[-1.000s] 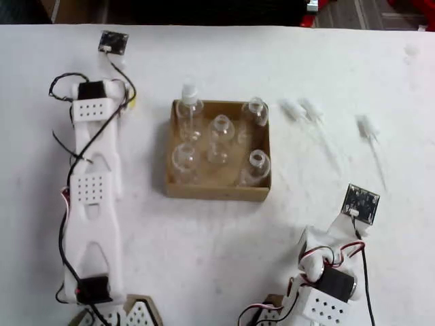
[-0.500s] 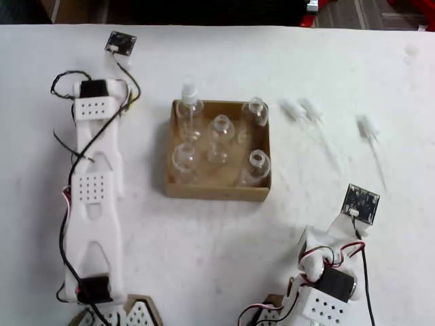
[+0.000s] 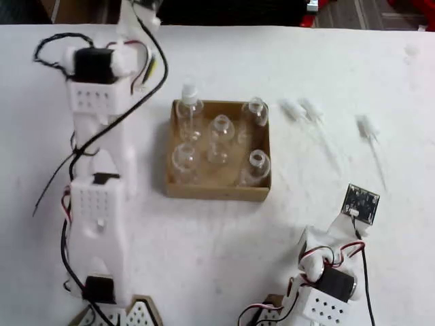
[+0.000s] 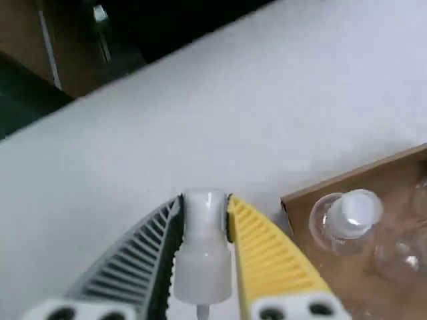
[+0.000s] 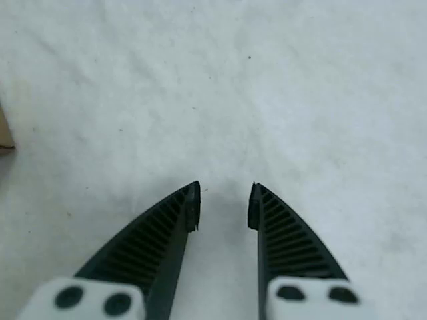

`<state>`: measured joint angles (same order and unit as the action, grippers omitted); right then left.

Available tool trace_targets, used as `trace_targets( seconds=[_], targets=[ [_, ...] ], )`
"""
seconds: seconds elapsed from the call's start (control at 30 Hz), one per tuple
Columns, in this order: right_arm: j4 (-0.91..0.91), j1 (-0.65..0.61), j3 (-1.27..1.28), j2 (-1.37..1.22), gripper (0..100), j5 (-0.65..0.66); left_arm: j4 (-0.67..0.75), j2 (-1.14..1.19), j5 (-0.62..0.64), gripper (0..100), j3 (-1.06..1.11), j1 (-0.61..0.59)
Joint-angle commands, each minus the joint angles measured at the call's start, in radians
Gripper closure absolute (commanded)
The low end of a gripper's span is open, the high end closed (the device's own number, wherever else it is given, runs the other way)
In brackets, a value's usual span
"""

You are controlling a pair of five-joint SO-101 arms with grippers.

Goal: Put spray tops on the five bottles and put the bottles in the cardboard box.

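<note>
— Beside the cardboard box [image 3: 217, 191], what does the left wrist view add to the high one?
— It shows the left gripper [image 4: 203, 203] clenched on a white spray top [image 4: 202, 250], its thin tube pointing back toward the wrist, near the box's corner. From above, five clear bottles [image 3: 221, 132] stand in the box, and the capped bottle [image 3: 189, 107] is in a back corner.
— And the right gripper [image 5: 223, 203]?
— Released, jaws apart over bare table [image 5: 267, 80], off to one side of the box.

On the white table [image 3: 224, 251] a cardboard box [image 3: 217, 191] is placed, and three spray tops [image 3: 311, 109] are laid near it
</note>
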<state>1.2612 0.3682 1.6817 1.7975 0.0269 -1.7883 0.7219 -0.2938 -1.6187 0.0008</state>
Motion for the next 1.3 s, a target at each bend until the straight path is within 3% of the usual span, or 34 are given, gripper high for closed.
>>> trace_targets(
  seconds=[0.0, 0.2, 0.5, 0.77, 0.87, 1.0, 1.13, 1.27],
  targets=[
    [0.007, 0.008, 0.009, 0.004, 89.9, 0.014, -0.005, -0.239, -0.003, 98, -0.04, 0.071],
    [0.007, 0.008, 0.009, 0.004, 89.9, 0.014, -0.005, -0.532, -0.003, 98, 0.08, 0.186],
    [0.007, 0.008, 0.009, 0.004, 89.9, 0.014, 0.003, -1.026, -0.003, 98, 0.601, 0.318],
    [0.007, 0.007, 0.009, 0.004, 89.9, 0.014, 0.063, -1.316, -0.005, 98, 1.0, 0.263],
    [0.007, 0.008, 0.009, 0.004, 89.9, 0.014, 0.161, -1.408, 0.021, 98, 1.168, 0.223],
    [0.007, 0.008, 0.009, 0.004, 89.9, 0.014, 0.338, -1.552, 0.204, 98, 1.428, 0.168],
    [0.007, 0.008, 0.009, 0.004, 89.9, 0.014, 0.606, -1.725, 0.393, 98, 1.689, 0.157],
    [0.007, 0.008, 0.009, 0.004, 89.9, 0.014, 0.89, -1.9, 0.477, 98, 1.949, 0.168]
  ],
)
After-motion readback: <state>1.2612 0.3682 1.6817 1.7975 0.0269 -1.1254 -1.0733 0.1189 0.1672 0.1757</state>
